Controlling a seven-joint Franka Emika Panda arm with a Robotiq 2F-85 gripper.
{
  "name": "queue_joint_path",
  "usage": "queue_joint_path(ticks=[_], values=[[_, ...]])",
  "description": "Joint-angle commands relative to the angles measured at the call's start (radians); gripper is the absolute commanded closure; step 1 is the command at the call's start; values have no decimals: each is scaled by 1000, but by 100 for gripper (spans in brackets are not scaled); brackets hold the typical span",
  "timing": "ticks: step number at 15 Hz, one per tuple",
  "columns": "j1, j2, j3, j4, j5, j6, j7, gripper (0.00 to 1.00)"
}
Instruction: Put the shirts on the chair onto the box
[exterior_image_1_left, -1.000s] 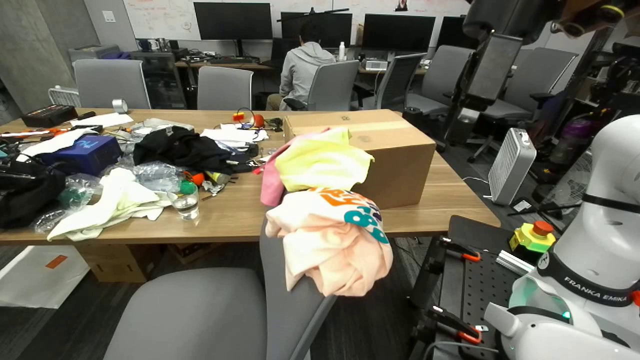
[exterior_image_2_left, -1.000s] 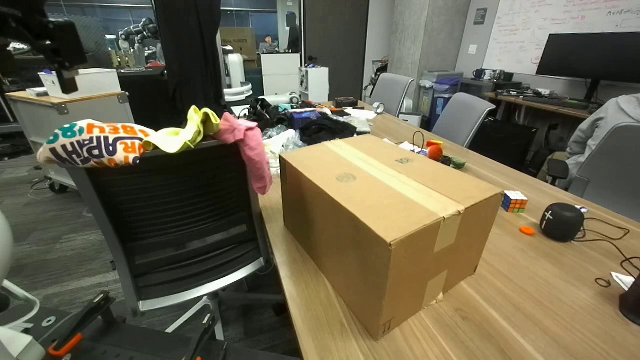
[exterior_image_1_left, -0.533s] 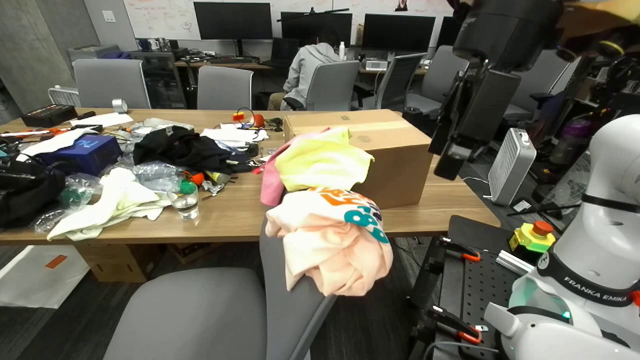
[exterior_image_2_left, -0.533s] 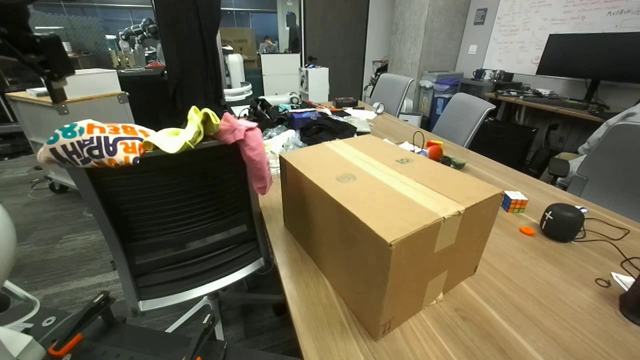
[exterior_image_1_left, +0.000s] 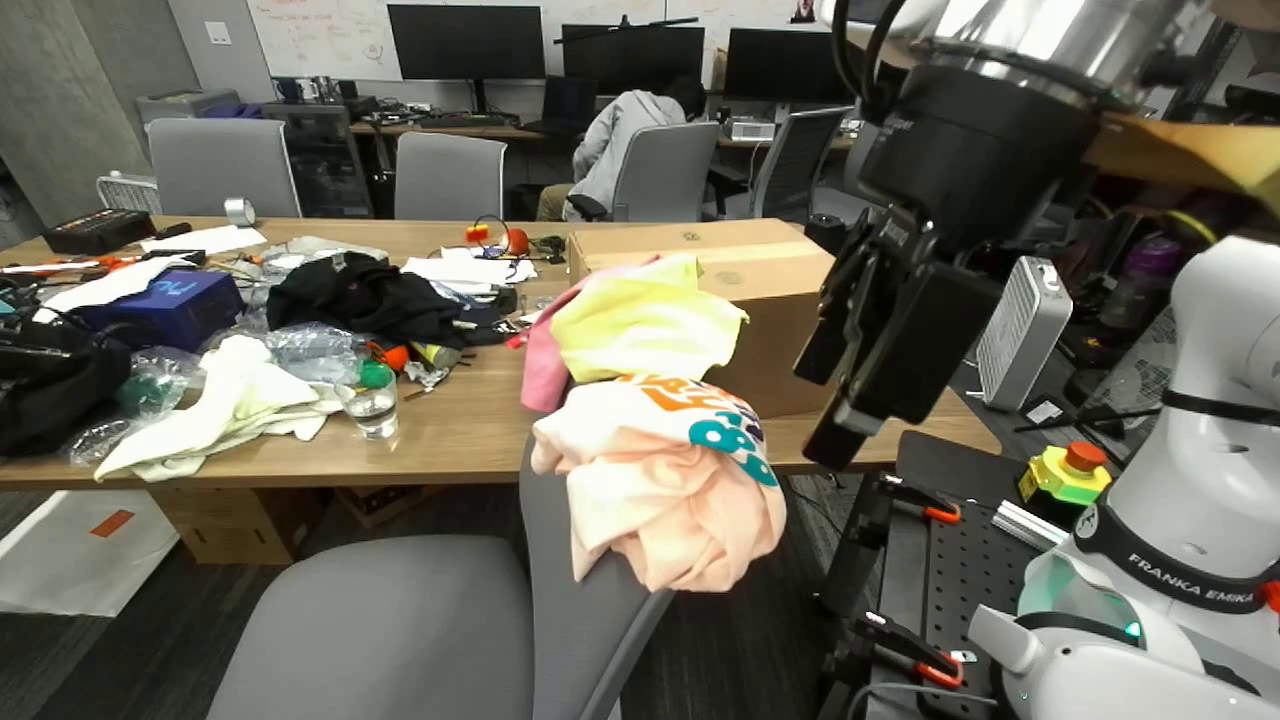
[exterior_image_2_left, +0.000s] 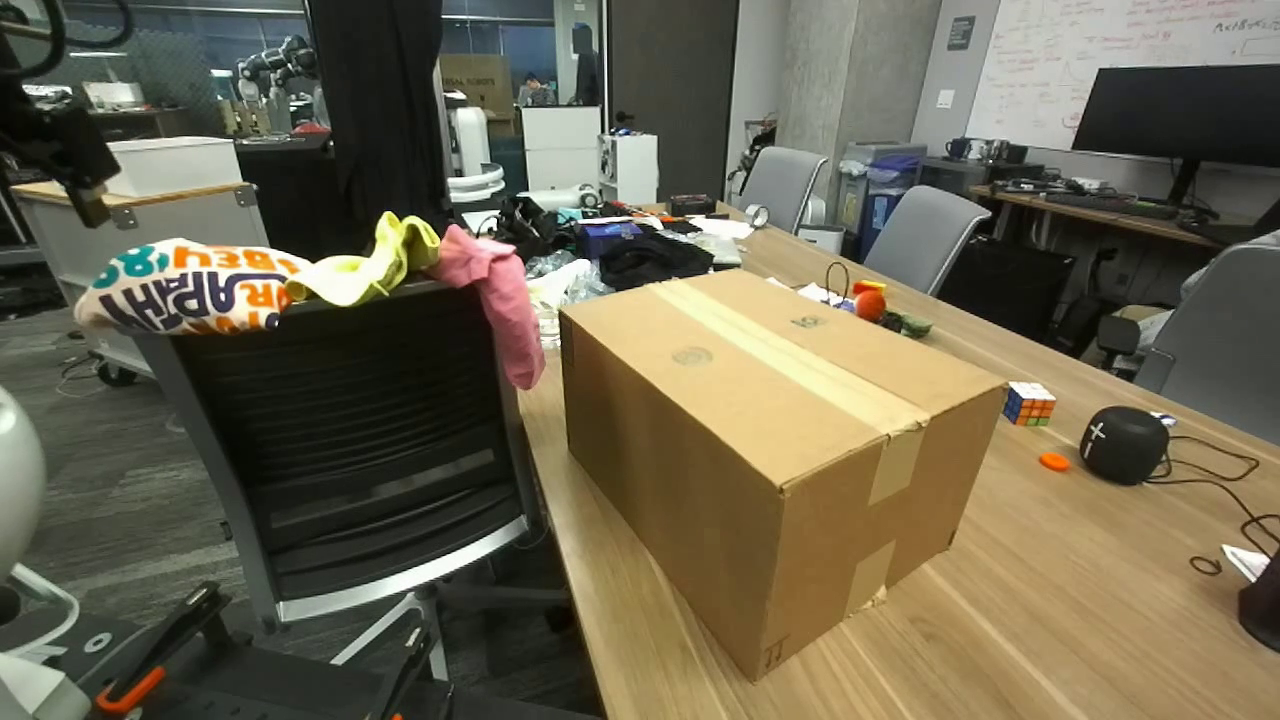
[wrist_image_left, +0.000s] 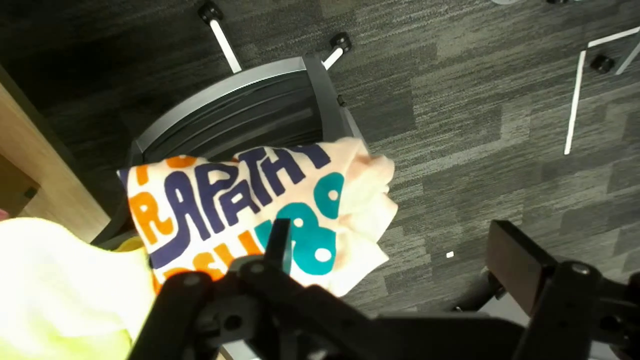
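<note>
In an exterior view, the gripper (exterior_image_1_left: 822, 415) has come down toward the peach shirt (exterior_image_1_left: 665, 490), so a grasp seems near. In an exterior view, that shirt, the yellow shirt (exterior_image_2_left: 355, 278) and the pink shirt (exterior_image_2_left: 500, 310) drape over the chair (exterior_image_2_left: 370, 430), none yet on the box (exterior_image_2_left: 760, 430). In the wrist view, the jaws gape wide, holding nothing, only partly over the peach shirt.

FRANKA EMIKA on arm (exterior_image_1_left: 1200, 475), APATHY on shirt (wrist_image_left: 250, 212)
</note>
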Motion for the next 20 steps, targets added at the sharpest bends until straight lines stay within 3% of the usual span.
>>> queue_joint_path(ticks=[1,9,20], values=[[33,58,35,-1,4,95,53,0],[37,150,114,-22,-85,233,106,0],[-51,208,178,-42,-389,353,229,0]])
